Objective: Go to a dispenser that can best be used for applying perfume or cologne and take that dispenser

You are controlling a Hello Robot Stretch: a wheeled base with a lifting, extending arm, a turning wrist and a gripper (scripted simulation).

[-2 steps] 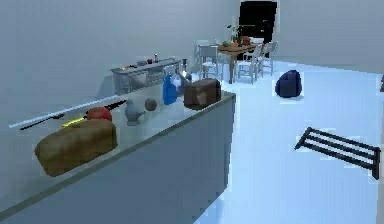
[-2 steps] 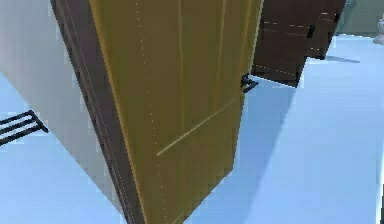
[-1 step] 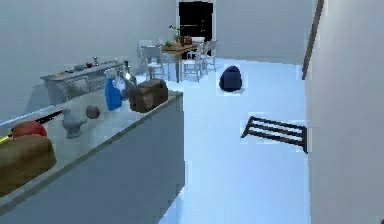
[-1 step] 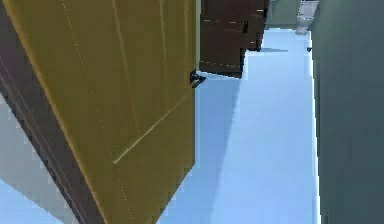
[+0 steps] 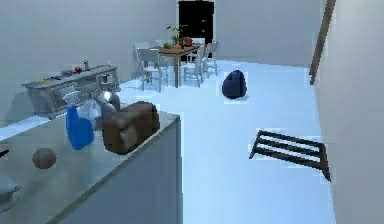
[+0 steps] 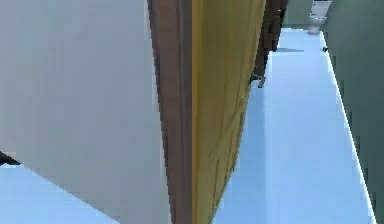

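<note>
1. Arm side view: a grey wall [image 6: 80, 100] meets a yellow-brown wooden panel [image 6: 225, 90]. Both are cut off by the top and bottom edges, and what the panel belongs to cannot be made out.
2. Forward view: the pale-topped counter [image 5: 150, 165] stands nearest and is cut off at the left and bottom edges. It is the landmark for the items below.
3. One grey sideboard [image 5: 70, 88] stands beyond the counter's far end. The things on it are too small to name.
4. One dining table [image 5: 180, 55] with pale chairs stands well beyond the counter, by the far wall.
5. One dark slatted frame [image 5: 290, 150] lies flat on the floor, well apart from the counter's right side.
6. One dark blue lump [image 5: 234, 84] sits on the floor beyond the counter; its kind is unclear.
7. One brown box-shaped thing [image 5: 130, 127] sits on the counter near its far corner.
8. Blue dispenser [image 5: 79, 128] with a pale top stands upright on the counter, toward its far edge.
9. One round brownish thing [image 5: 44, 157] lies on the counter near its cut-off left side; its kind is unclear.
10. State of the gripper: cannot be told.
</note>
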